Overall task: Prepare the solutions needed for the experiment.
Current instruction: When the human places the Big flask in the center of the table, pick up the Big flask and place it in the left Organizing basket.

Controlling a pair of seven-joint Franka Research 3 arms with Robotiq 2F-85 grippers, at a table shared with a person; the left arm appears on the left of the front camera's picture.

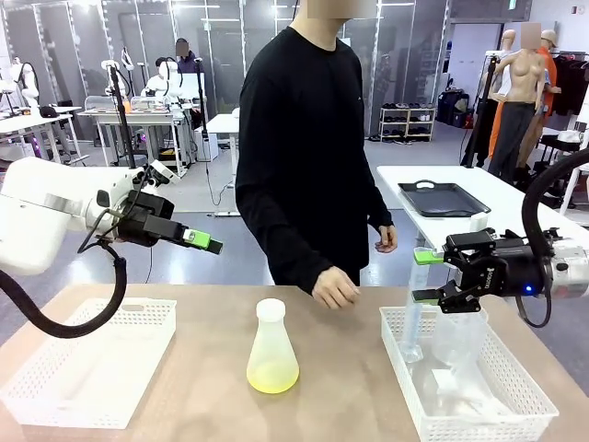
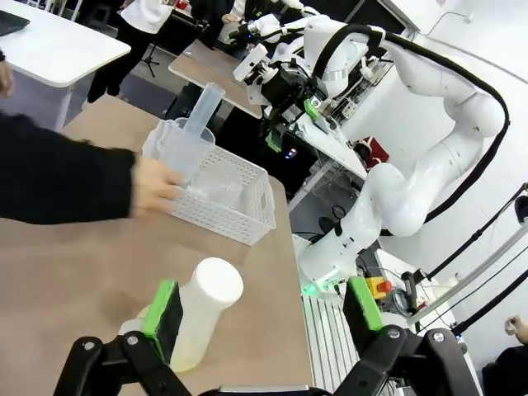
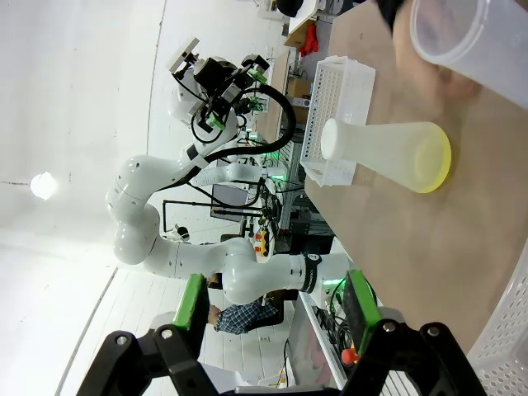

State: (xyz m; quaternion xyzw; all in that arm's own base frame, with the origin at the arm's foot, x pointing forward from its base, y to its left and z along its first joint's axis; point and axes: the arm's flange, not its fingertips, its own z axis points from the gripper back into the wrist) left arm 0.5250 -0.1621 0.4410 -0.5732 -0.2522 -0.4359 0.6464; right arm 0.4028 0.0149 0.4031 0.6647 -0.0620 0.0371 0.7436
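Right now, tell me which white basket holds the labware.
The basket on the robot's right: a clear cylinder stands in it.

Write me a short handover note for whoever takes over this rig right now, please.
Left gripper: open, holding nothing, in the air over the table's left side.
Right gripper: open, holding nothing, above the right basket, beside the cylinder standing in it.
Person's hand: at the far table edge, behind the flask.
Flask: upright mid-table, with a shallow yellow-green solution at its bottom.
Done: some solution is in the flask.
Left: probably more measuring or pouring; nothing is gripped yet.
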